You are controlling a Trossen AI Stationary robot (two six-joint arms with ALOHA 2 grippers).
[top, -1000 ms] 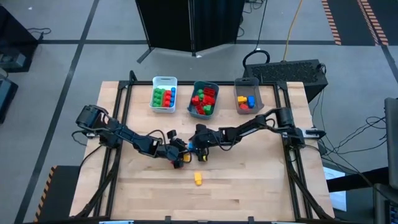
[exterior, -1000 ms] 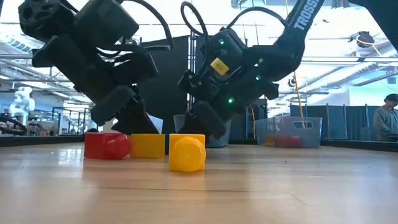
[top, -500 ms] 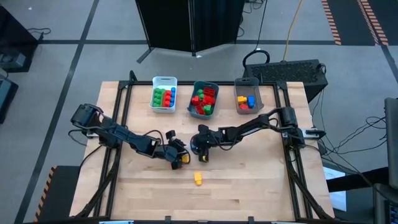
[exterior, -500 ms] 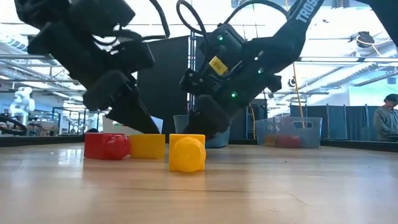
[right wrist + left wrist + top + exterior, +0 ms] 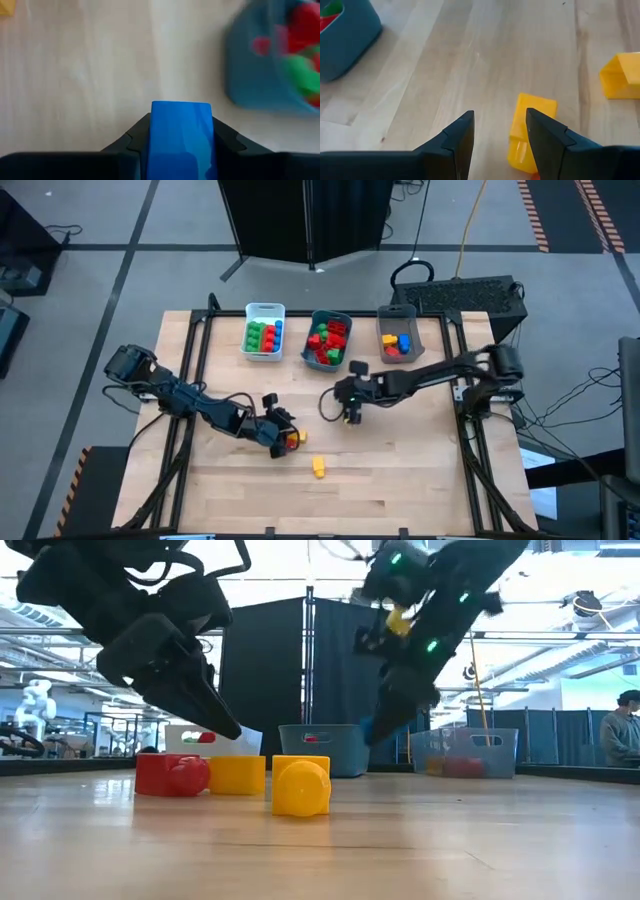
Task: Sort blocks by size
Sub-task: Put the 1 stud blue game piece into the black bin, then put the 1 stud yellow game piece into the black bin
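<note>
On the pale wooden surface (image 5: 400, 470), a lone yellow brick (image 5: 318, 467) lies nearest the front edge, lying on its side with its studs facing out in the low view. Just behind it the left gripper (image 5: 283, 438) hangs low with its fingers parted and empty, one finger (image 5: 547, 137) tipped over a second yellow block (image 5: 531, 129), a red brick (image 5: 170, 774) touching that block's left side. Farther back, the right gripper (image 5: 349, 404) is raised off the surface, its fingers closed on a glossy blue block (image 5: 181, 131), with the teal bin (image 5: 329, 319) ahead of them. Along the far edge stand three smooth plastic bins, the white bin (image 5: 264, 311), the teal one and the grey bin (image 5: 397, 314), each already holding bright studded bricks. By the look of it the sorting is nearly finished: three loose blocks left near the left fingers, plus the blue one in transit.
</note>
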